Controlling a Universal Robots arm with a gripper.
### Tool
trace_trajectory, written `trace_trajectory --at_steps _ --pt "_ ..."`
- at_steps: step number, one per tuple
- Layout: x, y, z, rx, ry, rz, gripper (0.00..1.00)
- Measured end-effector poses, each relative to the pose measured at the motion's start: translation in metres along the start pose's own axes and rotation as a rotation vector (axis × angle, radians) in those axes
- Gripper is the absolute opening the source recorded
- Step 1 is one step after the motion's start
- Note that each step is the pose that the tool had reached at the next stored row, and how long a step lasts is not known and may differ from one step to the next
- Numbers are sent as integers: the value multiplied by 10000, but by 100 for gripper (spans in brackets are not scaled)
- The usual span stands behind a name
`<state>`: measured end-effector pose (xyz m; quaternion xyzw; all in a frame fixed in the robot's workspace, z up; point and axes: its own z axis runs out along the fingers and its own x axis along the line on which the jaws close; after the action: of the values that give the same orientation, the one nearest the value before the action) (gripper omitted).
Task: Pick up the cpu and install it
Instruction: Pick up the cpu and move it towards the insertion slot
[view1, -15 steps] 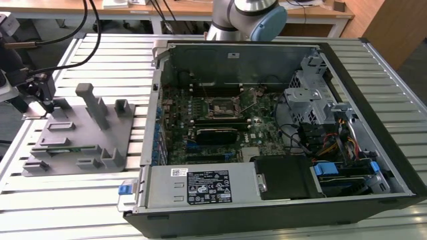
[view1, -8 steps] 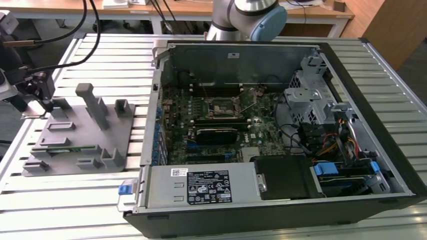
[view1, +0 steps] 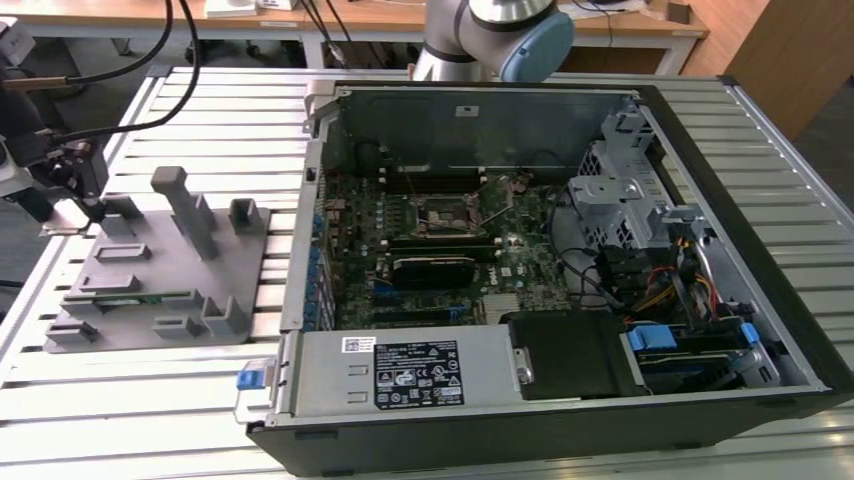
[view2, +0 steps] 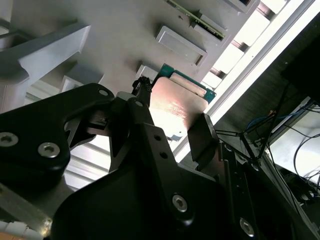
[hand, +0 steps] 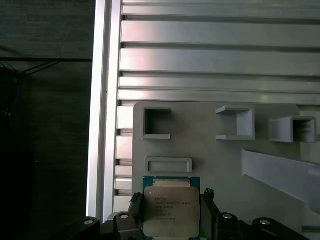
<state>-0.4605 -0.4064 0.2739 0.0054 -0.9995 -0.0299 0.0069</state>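
A silver desk of ribbed aluminium slats (hand: 220, 60) spreads beneath the fingers (hand: 136, 204) and runs on beyond them. Its flat ribs catch bright, even light and its grooves lie in shadow. Just to one side of the fingers the desk ends in a pale straight edge rail (hand: 100, 100), with dark floor (hand: 45, 130) past it. In the exterior view, well away from the fingers, a light wooden table with white legs (view1: 380, 20) stands behind the desk. A brown wooden panel (view1: 787, 60) stands farther off still.
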Motion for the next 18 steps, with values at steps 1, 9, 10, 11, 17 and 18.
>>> trace_trajectory --at_steps 1,9,10,11,17,18 --pt "0 0 -3 0 0 0 54" --pt "0 3 -36 1 2 0 54" --pt "0 4 -40 0 1 0 54" --pt "0 4 -45 0 1 0 54" --pt "1 7 -71 0 1 -1 54" --pt "1 8 -75 0 0 -1 54"
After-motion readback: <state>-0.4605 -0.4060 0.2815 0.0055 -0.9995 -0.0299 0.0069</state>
